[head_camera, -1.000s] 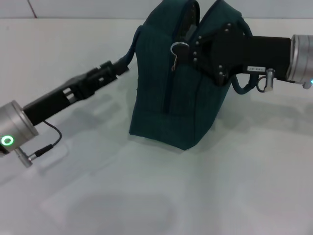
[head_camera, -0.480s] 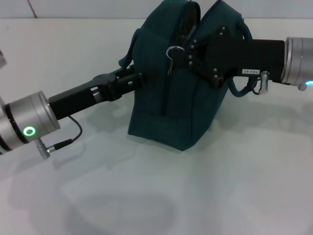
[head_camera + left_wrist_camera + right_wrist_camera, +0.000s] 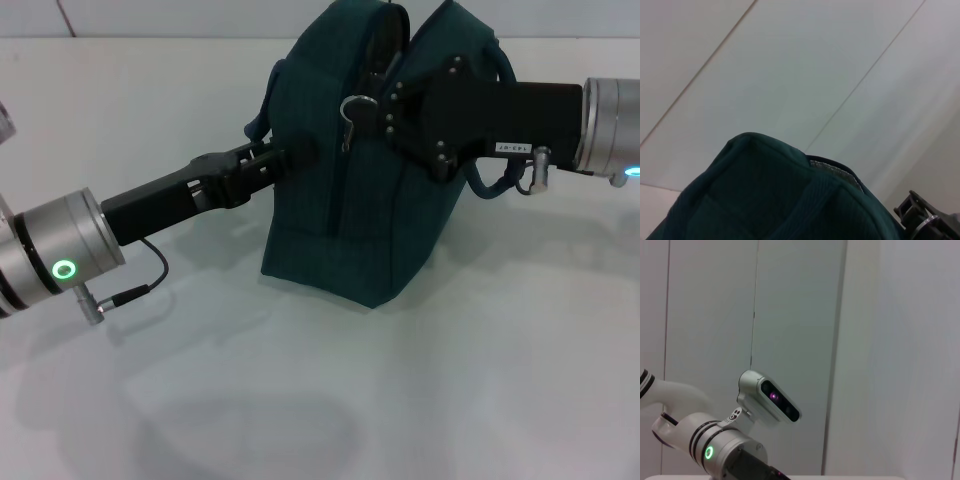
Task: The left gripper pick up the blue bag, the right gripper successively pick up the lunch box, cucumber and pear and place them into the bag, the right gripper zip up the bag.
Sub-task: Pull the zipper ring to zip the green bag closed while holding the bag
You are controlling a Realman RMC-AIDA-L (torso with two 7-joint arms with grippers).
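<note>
Head view gives me one blue bag (image 3: 350, 200) standing upright toward the far edge of the white table (image 3: 480, 380), and two arms on it. My left gripper (image 3: 290, 157) presses its end; whether it's clamped, I cannot tell. My right gripper (image 3: 385, 105) sits at the zipper's ring pull (image 3: 355, 107), grip unclear.

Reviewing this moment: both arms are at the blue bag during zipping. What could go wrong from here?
1. The right tool is at the ring pull near the blue bag top; whether it grips the ring is hidden, so it might slip off.
2. The left tool presses the bag's side near a handle; if the hold is weak, the standing bag could tip or slide on the white table under a zipper tug.
</note>
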